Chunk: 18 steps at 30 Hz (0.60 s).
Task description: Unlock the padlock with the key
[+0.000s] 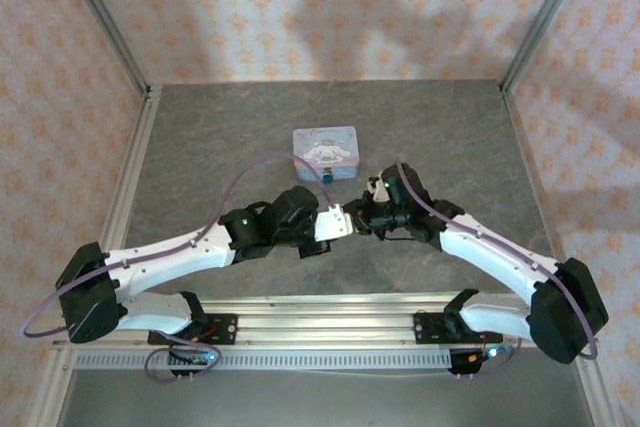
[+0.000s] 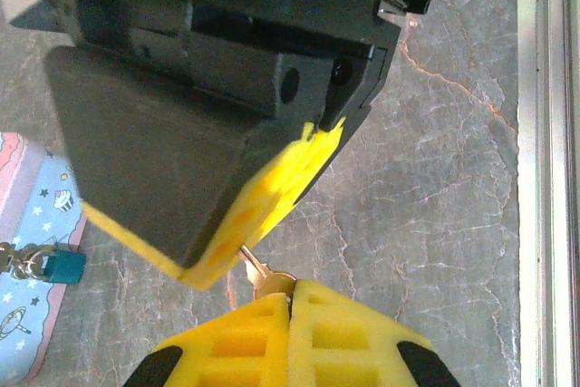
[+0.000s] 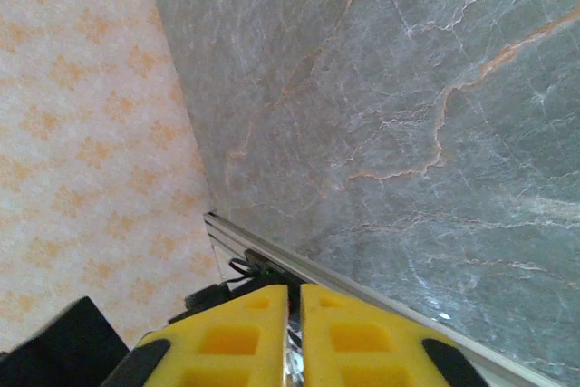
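My left gripper [image 2: 292, 289] is shut on the head of the small pale key [image 2: 261, 274]. The key's thin blade runs up to the yellow fingers [image 2: 272, 188] of my right gripper and vanishes at their tips. In the right wrist view my right gripper [image 3: 294, 289] is shut to a narrow slit with something silvery inside. From above, the left gripper [image 1: 345, 219] and right gripper [image 1: 368, 215] meet tip to tip, just in front of the tin. The tiny dark padlock [image 2: 63, 266] lies with a silvery ring at the tin's near edge; from above, the padlock [image 1: 327, 177] lies apart from both grippers.
The pale blue cartoon tin [image 1: 324, 152] sits mid-table behind the grippers. Aluminium rails [image 1: 330, 312] run along the near edge and the sides, below patterned walls. Bare grey stone table [image 1: 440, 137] lies to the right and behind.
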Tool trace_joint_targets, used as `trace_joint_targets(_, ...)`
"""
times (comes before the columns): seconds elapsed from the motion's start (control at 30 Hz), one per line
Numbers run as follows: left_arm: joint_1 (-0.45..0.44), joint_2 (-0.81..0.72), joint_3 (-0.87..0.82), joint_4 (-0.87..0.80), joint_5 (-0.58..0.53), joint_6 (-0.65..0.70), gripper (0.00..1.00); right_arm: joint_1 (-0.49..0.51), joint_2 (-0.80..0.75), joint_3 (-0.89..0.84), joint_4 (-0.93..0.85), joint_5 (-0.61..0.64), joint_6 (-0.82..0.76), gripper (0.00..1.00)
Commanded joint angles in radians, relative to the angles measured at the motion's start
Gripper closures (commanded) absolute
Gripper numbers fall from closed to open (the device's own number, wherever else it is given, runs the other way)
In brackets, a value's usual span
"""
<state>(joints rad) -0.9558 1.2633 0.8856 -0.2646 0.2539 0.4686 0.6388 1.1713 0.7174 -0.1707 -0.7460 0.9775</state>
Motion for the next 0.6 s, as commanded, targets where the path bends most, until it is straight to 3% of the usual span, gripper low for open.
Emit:
trace_joint_targets(0.0,-0.003,-0.009,0.028,0.005,-0.02,-0.017,1.0,0.007,0.007,0.029,-0.002,-0.018,-0.003,0.95)
trace_joint_targets(0.07,-0.004,-0.01,0.027,0.001,-0.022,-0.016,1.0,0.007,0.007,0.036,-0.003,-0.016,-0.005,1.0)
trace_joint_targets(0.37,-0.003,-0.017,0.028,-0.014,-0.063,-0.055,1.0,0.007,0.018,0.045,-0.031,0.063,-0.042,1.0)
trace_joint_targets(0.43,0.001,-0.026,0.021,-0.007,-0.095,-0.096,0.7,0.007,-0.025,0.044,-0.043,0.135,-0.07,1.0)
trace_joint_targets(0.57,0.032,-0.091,-0.021,0.032,-0.13,-0.227,0.44,0.007,-0.092,0.044,-0.048,0.267,-0.155,1.0)
